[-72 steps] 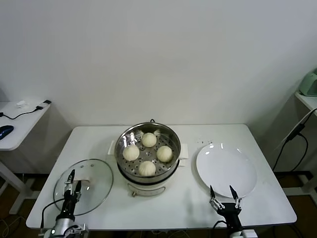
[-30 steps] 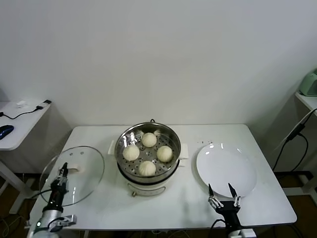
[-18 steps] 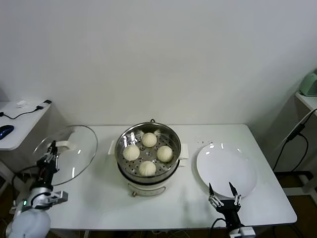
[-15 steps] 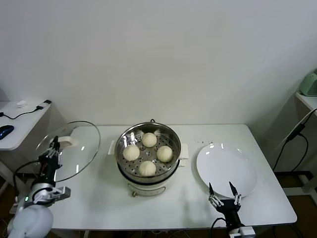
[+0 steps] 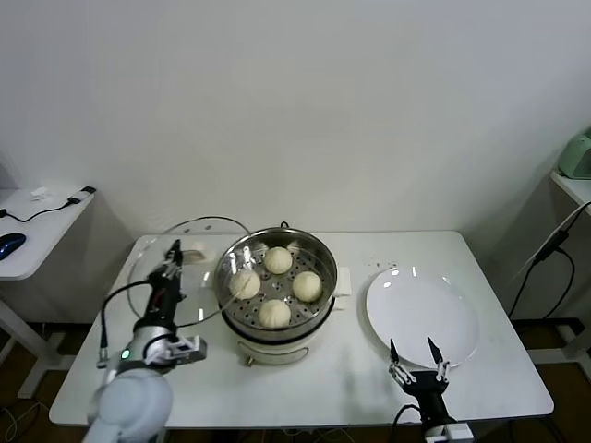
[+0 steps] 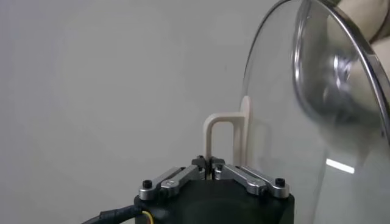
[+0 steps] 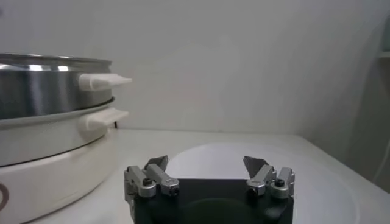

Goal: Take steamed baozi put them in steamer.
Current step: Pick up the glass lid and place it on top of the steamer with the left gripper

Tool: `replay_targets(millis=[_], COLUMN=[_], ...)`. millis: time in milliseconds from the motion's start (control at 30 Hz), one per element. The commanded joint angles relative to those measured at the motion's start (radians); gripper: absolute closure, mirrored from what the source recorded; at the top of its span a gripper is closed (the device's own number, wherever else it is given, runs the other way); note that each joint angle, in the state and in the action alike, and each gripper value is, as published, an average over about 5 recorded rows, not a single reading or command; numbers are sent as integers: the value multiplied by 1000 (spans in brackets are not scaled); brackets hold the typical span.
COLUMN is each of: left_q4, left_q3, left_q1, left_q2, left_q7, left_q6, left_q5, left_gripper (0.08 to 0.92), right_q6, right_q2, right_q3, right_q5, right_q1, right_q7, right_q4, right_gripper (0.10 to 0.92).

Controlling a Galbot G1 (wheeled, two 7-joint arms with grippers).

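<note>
While the left gripper [image 5: 169,273] holds the glass lid [image 5: 189,270] up beside the steamer [image 5: 276,295], its jaws are closed on the cream handle [image 6: 226,139] of the lid, as the left wrist view shows. The lid is roughly level, and its rim overlaps the left side of the steamer in the head view; whether they touch I cannot tell.

Four baozi [image 5: 277,287] sit on the perforated tray inside the steamer. One is at the back, one at the left, one at the right and one at the front, each a little apart from the others. The steamer stands at the middle of the white table [image 5: 360,382].

At the near edge of the table the right gripper [image 5: 417,362] waits with its jaws spread open and nothing between them. It is just in front of the white plate [image 5: 422,317], which lies to the right of the steamer and has nothing on it.
</note>
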Motion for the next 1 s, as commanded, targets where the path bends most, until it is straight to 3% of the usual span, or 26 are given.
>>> replay_targets(millis=[33, 267, 600, 1000], left_q4=[-23, 66, 170, 255], left_q3=[239, 343, 389, 371], left_q1=[-88, -131, -163, -190], left_q2=[-106, -197, -283, -293], left_q7=[96, 89, 67, 63], left_q6=[112, 128, 149, 144], left_q5=[191, 276, 322, 371], left_gripper=[867, 867, 867, 867], right_q6=[42, 58, 71, 104], right_q2=[7, 25, 38, 62], right_q3=[7, 25, 59, 80], right_q5=[-9, -10, -10, -33], right_q1=[-2, -13, -24, -24], right_q7=[4, 1, -6, -13], right_q4=[-22, -26, -31, -55], right_gripper=[203, 203, 203, 203])
